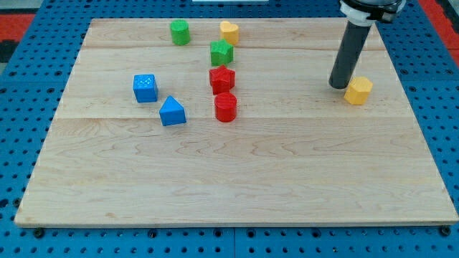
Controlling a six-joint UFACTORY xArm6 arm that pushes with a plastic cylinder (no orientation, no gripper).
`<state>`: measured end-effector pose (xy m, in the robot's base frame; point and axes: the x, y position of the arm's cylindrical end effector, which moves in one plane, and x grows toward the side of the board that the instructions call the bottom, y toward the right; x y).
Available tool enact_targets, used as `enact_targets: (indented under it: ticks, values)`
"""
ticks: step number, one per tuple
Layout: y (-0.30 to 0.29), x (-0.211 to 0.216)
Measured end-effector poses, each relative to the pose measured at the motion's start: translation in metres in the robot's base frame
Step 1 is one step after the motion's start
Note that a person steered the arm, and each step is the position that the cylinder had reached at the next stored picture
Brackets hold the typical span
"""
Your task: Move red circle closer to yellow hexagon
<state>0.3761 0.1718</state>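
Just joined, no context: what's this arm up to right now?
My tip rests on the wooden board, just left of the yellow hexagon, which is at the view's right. The red circle it should bring closer sits mid-board, untouched, just below a red star. The push has not begun.

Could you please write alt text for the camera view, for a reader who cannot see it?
My tip rests on a wooden board, just left of the yellow hexagon block. The red cylinder block stands near the view's middle, below a red star block, among green, blue and yellow blocks.
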Motion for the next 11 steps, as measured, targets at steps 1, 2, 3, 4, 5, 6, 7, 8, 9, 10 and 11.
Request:
enact_targets:
  ticks: [1, 2, 3, 4, 5, 6, 7, 8, 9, 10, 11]
  values:
    - [-0.037, 0.048]
    - [-0.055, 0.111]
    - [-0.105, 0.132]
    - [-0.186, 0.116]
    - [-0.22, 0.082]
    - [-0.218, 0.049]
    - [-0.154, 0.036]
    - [-0.057, 0.04]
    - [-0.117, 0.05]
    - [-0.068, 0.094]
    - [-0.024, 0.083]
